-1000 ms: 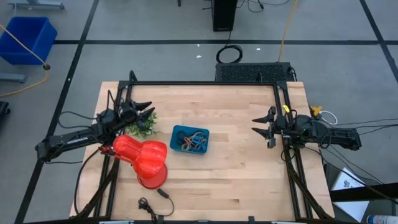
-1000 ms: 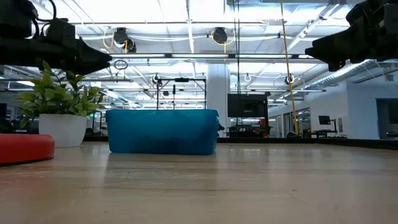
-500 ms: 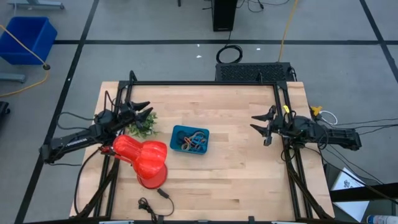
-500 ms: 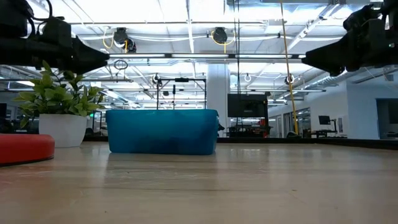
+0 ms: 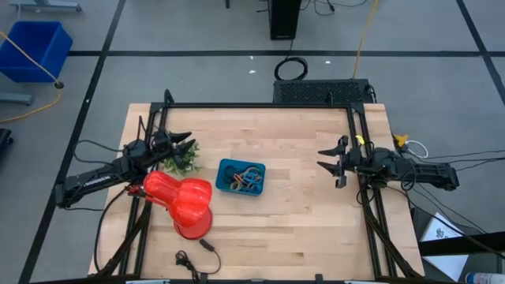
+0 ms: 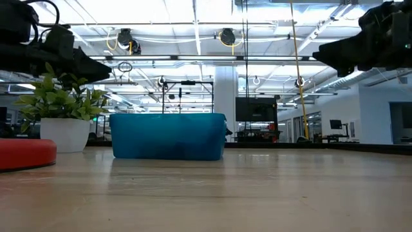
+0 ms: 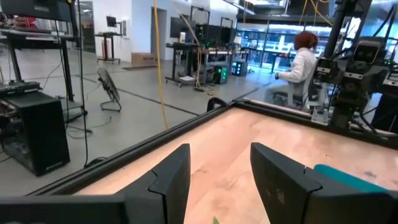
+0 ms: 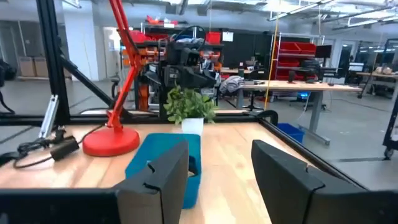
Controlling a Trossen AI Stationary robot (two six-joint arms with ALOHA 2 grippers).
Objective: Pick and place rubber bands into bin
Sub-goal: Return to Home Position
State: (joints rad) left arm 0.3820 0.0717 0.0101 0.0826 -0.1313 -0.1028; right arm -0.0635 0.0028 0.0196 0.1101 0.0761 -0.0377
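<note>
Bands of thin floppy rubber [image 5: 244,181] (dark, orange and tan loops of mixed sizes) lie tangled together inside the small shallow teal-blue rectangular plastic bin [image 5: 221,175]. The bin sits on the pale wooden table [image 5: 300,225], a little left of its middle. From table height only the bin's outer wall shows, and its contents are hidden.

Just beside the bin, toward the left arm, is a small green leafy plant in a white pot [image 6: 63,125]. A glossy red desk lamp [image 5: 185,203] is also close to the bin on that side, nearer the table's front edge. A thin black cord [image 5: 197,254] lies near that front edge, well apart from the bin.

The left gripper [image 5: 190,140] hangs in the air over the plant at the left side of the table, pointing toward the middle. Its two dark fingers [image 7: 173,177] are spread apart with nothing between them, and a corner of the bin shows past them.

The right gripper [image 5: 319,158] hangs over the right side of the table, well apart from the bin and facing it. Its fingers [image 8: 283,180] are likewise parted and hold nothing — the plant and an edge of the bin show in the gap between them. In the low view both grippers are well above the tabletop.

Beyond the table, in the left wrist view, a person in a white top [image 7: 303,65] sits in the room.
</note>
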